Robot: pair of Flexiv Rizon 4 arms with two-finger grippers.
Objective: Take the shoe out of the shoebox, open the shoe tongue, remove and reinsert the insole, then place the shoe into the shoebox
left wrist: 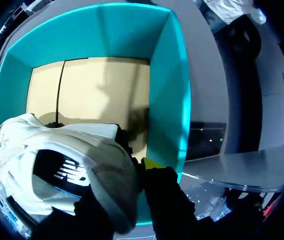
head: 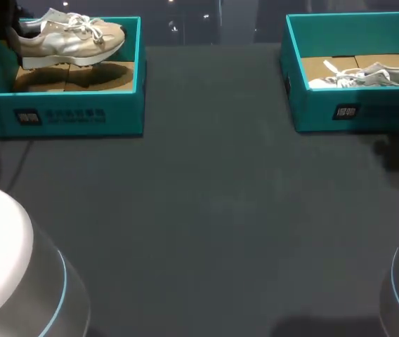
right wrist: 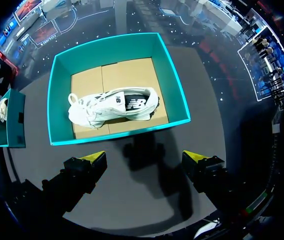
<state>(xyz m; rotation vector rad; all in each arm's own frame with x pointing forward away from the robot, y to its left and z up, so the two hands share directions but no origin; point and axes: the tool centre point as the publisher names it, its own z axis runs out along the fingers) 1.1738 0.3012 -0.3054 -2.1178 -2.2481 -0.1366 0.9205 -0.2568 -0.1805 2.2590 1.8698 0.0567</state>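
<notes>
**Head view.** Beige shoe (head: 69, 38): raised over the left shoebox (head: 59, 112) at the far left of the bench (head: 213, 210). Its heel end is at the left arm (head: 3, 28) and its sole is clear of the box floor. White shoe (head: 368, 76): standing upright inside the right shoebox (head: 347, 112), far right.

**Left wrist view.** Left jaws: closed on the heel of the beige shoe (left wrist: 67, 165). One yellow tip (left wrist: 152, 163) shows against it. The left shoebox (left wrist: 167, 100) is beneath the shoe.

**Right wrist view.** Right jaws: spread wide, holding nothing, over bare bench. The white shoe (right wrist: 114, 106) lies in the right shoebox (right wrist: 117, 135), ahead of the jaws and apart from them.
</notes>
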